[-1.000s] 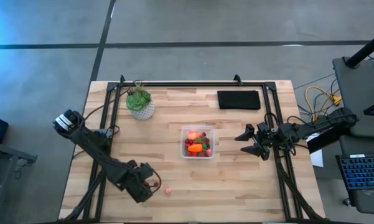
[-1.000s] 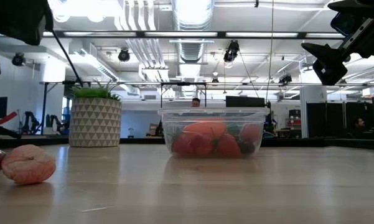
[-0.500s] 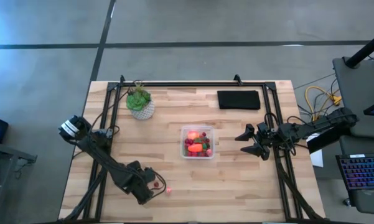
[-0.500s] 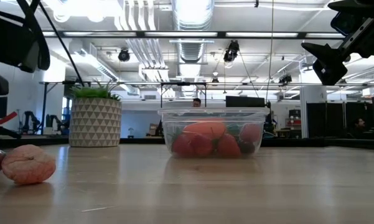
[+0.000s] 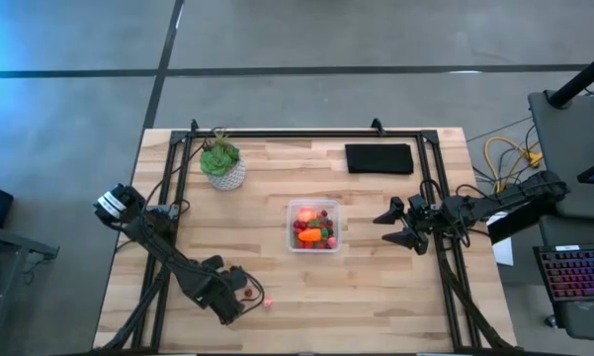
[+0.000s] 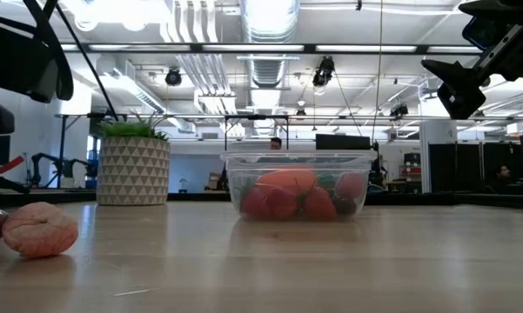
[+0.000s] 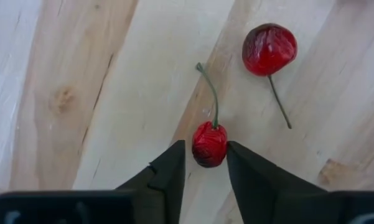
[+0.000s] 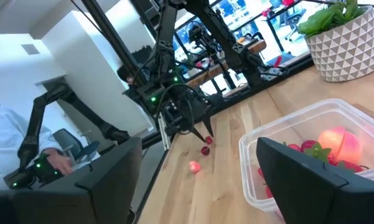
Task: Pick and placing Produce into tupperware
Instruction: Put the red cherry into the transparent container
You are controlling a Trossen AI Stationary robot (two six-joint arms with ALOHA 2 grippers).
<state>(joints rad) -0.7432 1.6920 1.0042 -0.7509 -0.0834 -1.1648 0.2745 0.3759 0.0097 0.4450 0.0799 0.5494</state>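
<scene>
My left end effector (image 7: 205,163) is closing around a stemmed cherry (image 7: 209,143) on the worktop (image 5: 376,287), its underside hidden, a second cherry (image 7: 269,48) nearby, while my right end effector (image 5: 399,225), spread apart, hovers beside the produce-filled tupperware (image 5: 314,225).

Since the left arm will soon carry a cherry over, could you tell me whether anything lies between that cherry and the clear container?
Nothing visible does. The left gripper has its fingers on either side of a cherry; bare wooden table lies between there and the clear container. A second cherry and a pink piece lie nearby, off that line.
</scene>
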